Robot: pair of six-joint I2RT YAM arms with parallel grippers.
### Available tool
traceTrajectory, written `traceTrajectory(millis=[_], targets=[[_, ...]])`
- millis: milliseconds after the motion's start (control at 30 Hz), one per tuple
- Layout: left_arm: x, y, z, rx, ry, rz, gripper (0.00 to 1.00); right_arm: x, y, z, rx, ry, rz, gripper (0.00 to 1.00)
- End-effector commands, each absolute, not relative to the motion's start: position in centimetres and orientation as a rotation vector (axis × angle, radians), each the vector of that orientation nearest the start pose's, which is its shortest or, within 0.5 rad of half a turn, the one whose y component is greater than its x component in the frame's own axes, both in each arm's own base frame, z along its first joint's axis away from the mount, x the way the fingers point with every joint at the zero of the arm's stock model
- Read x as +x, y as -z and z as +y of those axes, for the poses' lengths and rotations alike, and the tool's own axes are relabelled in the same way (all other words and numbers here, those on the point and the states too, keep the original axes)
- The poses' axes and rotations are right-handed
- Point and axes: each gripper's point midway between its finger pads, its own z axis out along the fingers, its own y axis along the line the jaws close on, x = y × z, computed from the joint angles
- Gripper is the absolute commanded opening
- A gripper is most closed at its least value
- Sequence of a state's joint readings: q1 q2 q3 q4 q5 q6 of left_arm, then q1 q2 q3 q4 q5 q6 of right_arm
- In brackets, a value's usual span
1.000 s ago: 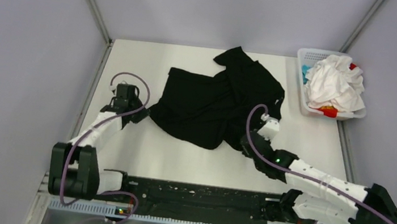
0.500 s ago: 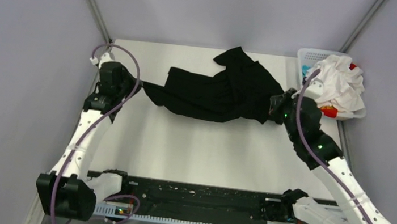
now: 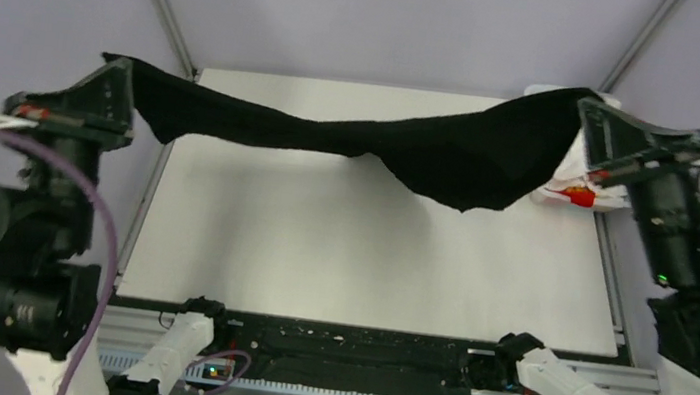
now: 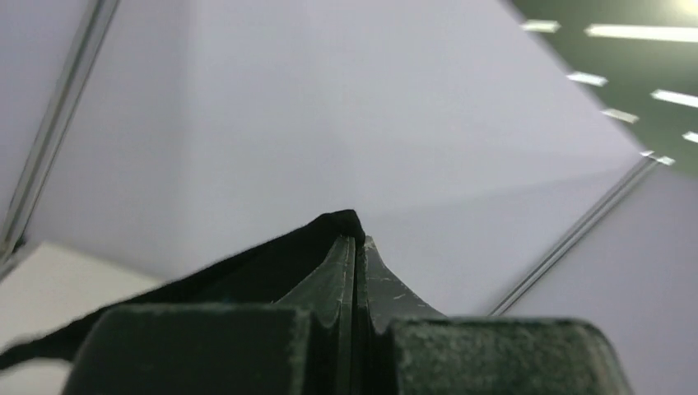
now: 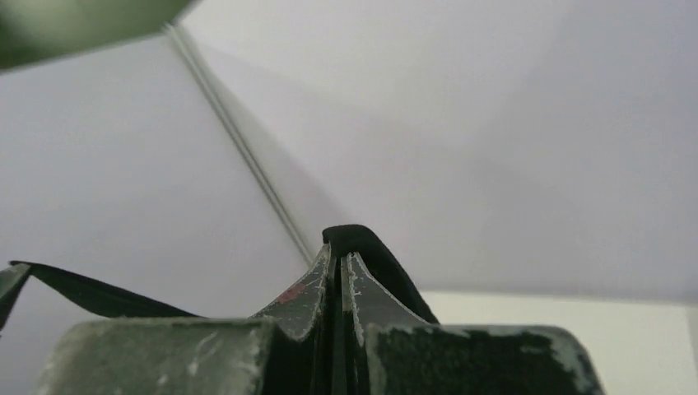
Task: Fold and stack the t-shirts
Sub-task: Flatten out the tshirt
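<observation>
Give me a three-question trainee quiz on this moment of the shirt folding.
1. Which gripper is shut on the black t-shirt? A) left gripper only B) right gripper only C) both
2. True or false: the black t-shirt lies flat on the table.
3. Fill in: the shirt's lowest sag hangs nearer the ___ gripper.
Key: 1 C, each pinches one end. 2 False, it hangs stretched in the air above the table. 3 right.
</observation>
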State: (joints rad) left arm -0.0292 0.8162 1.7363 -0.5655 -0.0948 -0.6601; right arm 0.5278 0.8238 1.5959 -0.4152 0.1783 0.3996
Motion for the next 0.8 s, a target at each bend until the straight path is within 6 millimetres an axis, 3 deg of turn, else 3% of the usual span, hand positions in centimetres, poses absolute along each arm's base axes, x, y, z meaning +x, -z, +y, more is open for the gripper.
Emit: traceTrajectory(millis=[0, 133, 200, 267, 367, 467, 567, 633, 767], targets=[[13.1, -64.6, -1.0, -0.396, 0.523, 1.014, 0.00, 12.3, -66.3, 8.1, -0.049, -0.798, 0.987, 0.00], [9.1, -67.7, -0.4, -0.385, 0.509, 0.909, 0.00, 9.7, -69.7, 6.6, -0.059, -0.786, 0.909, 0.00], [8.1, -68.4, -0.1, -0.383, 0.504, 0.874, 0.00, 9.7, -70.8, 5.9, -0.038, -0.754, 0.883, 0.00], [8.0, -68.5, 0.1, -0.390, 0.497, 0.866, 0.00, 10.2, -71.5, 5.8, -0.039, -0.725, 0.874, 0.00], [10.2, -67.4, 0.2, -0.409, 0.478, 0.918, 0.00, 13.7, -70.8, 6.2, 0.000, -0.642, 0.931, 0.00], [14.9, -64.7, 0.7, -0.460, 0.431, 1.015, 0.00, 19.5, -68.0, 6.3, 0.087, -0.490, 1.038, 0.00], [21.0, -60.0, 1.6, -0.528, 0.345, 1.139, 0.00, 25.5, -64.3, 6.3, 0.163, -0.304, 1.117, 0.00], [25.4, -56.0, 2.1, -0.555, 0.285, 1.225, 0.00, 29.1, -61.1, 6.2, 0.208, -0.169, 1.170, 0.00], [35.8, -44.6, 2.8, -0.644, 0.153, 1.479, 0.00, 35.9, -53.7, 6.5, 0.239, 0.005, 1.270, 0.00]])
